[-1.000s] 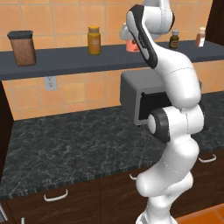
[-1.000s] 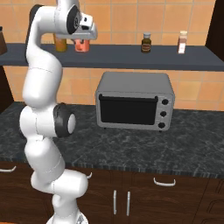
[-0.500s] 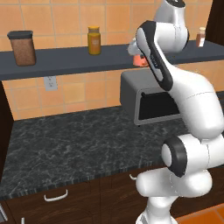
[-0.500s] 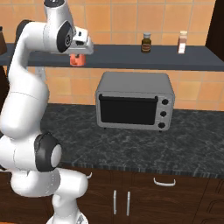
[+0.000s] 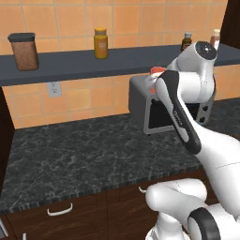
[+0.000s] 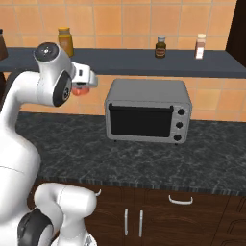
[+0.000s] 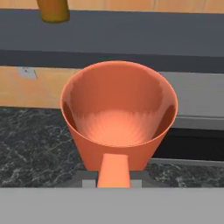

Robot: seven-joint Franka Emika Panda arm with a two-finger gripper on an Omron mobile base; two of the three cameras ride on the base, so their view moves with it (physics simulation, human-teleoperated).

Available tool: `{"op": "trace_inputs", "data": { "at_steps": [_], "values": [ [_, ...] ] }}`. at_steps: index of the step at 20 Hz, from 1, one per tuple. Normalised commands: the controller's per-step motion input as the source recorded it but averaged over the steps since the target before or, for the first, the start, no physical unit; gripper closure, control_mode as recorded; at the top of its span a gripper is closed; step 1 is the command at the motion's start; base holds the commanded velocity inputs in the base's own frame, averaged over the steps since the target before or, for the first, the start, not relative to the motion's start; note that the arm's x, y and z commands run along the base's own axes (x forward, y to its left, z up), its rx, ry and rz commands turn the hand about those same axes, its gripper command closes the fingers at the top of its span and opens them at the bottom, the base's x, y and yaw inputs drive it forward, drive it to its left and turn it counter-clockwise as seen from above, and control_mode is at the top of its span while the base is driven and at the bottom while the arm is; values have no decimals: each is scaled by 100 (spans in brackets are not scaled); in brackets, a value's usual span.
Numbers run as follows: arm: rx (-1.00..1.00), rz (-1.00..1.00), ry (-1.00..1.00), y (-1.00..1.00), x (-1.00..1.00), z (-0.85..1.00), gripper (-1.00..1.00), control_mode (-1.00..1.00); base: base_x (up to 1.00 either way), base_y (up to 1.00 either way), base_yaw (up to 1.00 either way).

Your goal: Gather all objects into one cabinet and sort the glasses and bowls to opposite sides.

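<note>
My gripper (image 6: 81,87) is shut on the orange-red cup (image 7: 119,114), one of the glasses, and holds it in the air just below the shelf, left of the toaster oven. In the hand view the cup's open mouth faces the camera, with the gripper (image 7: 113,175) on its handle. In the left base view a sliver of the cup (image 5: 157,71) peeks over my forearm. A dark brown cabinet (image 6: 239,29) edge stands at the upper right; its doors are out of frame. The bowls are out of view.
A grey toaster oven (image 6: 146,111) sits on the black marble counter (image 5: 84,154). The dark shelf (image 6: 144,62) above carries spice jars and bottles (image 6: 160,47), a yellow jar (image 5: 100,43) and a brown canister (image 5: 24,50). Lower cabinets (image 6: 180,211) run below.
The arm has folded and swung the hand down from above the shelf to below it, carrying the orange-red cup along. The gripper stays shut on it.
</note>
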Motion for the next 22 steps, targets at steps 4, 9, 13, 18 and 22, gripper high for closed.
{"op": "trace_inputs", "data": {
  "at_steps": [4,9,13,18,22],
  "values": [
    [0,4,1,-1,-100,-30,100,-100,0,0,0],
    [0,0,0,3,-8,-1,100,-100,0,0,0],
    [0,0,0,0,0,0,100,-100,0,0,0],
    [0,0,0,0,0,0,100,-100,0,0,0],
    [0,0,0,0,0,0,100,-100,0,0,0]
  ]
}}
